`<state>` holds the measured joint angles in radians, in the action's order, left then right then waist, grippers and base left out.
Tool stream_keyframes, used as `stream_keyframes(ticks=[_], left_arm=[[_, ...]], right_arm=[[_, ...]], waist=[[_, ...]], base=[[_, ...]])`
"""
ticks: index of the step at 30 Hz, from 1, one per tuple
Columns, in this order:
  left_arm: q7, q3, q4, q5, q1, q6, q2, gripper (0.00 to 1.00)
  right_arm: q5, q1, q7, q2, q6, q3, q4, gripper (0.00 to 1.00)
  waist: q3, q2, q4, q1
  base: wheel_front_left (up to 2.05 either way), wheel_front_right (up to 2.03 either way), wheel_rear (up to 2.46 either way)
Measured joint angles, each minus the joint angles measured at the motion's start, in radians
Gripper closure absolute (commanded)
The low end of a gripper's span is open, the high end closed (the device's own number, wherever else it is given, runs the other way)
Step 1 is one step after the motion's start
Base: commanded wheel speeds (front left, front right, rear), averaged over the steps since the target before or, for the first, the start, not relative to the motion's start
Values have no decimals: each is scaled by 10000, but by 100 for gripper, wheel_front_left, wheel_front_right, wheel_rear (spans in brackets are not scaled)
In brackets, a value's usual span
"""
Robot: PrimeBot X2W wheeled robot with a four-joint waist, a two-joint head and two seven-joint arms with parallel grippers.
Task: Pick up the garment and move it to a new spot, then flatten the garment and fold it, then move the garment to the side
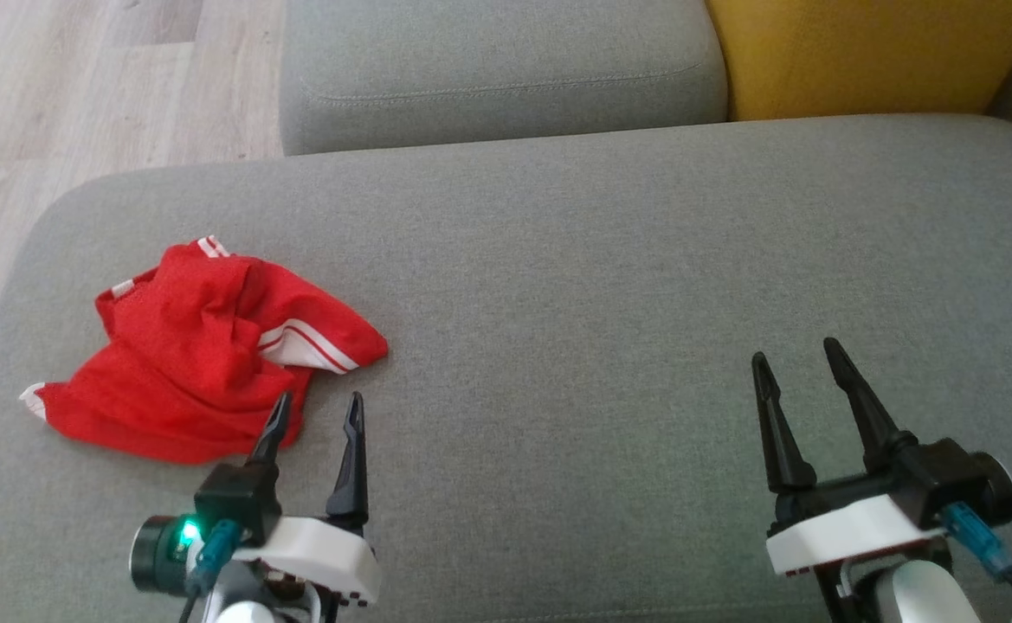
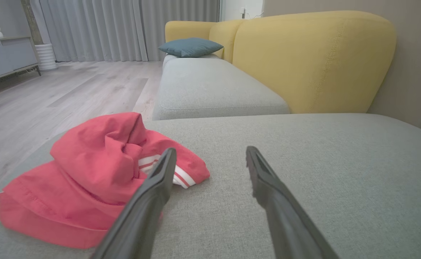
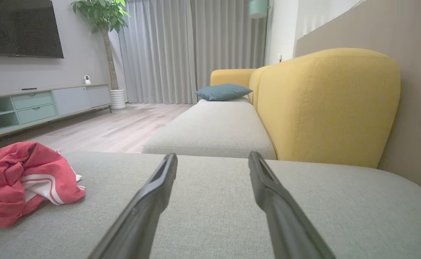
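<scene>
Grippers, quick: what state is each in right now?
Left gripper: open, holding nothing, by the red garment.
Right gripper: open, holding nothing.

Red garment (image 1: 203,355) on grey cushion (image 1: 609,285)

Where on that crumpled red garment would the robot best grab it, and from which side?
Probably the raised hump in the middle of the red garment, from above, with the open left gripper beside its edge. Fabric bunches there, giving the fingers a fold to pinch; the edges lie flat on the cushion.
</scene>
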<state>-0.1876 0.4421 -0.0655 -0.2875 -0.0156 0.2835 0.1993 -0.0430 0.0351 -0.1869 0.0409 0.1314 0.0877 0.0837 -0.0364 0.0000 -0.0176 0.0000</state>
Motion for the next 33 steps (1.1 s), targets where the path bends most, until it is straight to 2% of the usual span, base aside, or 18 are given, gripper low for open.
stream_keyframes(ticks=[5, 8, 17, 23, 33], left_arm=[[-125, -182, 451, 25, -13, 86, -159, 0], [-226, -579, 777, -52, -47, 36, -376, 0], [-520, -1267, 920, 746, -838, -943, -947, 0], [-619, -1377, 694, 1613, -863, -1394, -1170, 0], [-619, -1820, 556, 1814, -857, -1703, -1390, 0]], right_arm=[[-100, 9, -161, 4, 0, -8, -82, 0], [-830, 84, -249, 4, 0, -130, -84, 0], [-2652, 415, -451, 4, 0, -299, 428, 0], [-2470, 529, -631, 4, 0, -98, 681, 0], [-2470, 550, -639, 4, 0, 12, 915, 0]], waist=[[-10, 0, 46, 0], [-25, 0, 75, 0], [-124, 0, 89, 0], [-155, 0, 36, 0], [-163, 0, 346, 0]], base=[[0, 0, 0], [0, 0, 0], [0, 0, 0], [0, 0, 0], [0, 0, 0]])
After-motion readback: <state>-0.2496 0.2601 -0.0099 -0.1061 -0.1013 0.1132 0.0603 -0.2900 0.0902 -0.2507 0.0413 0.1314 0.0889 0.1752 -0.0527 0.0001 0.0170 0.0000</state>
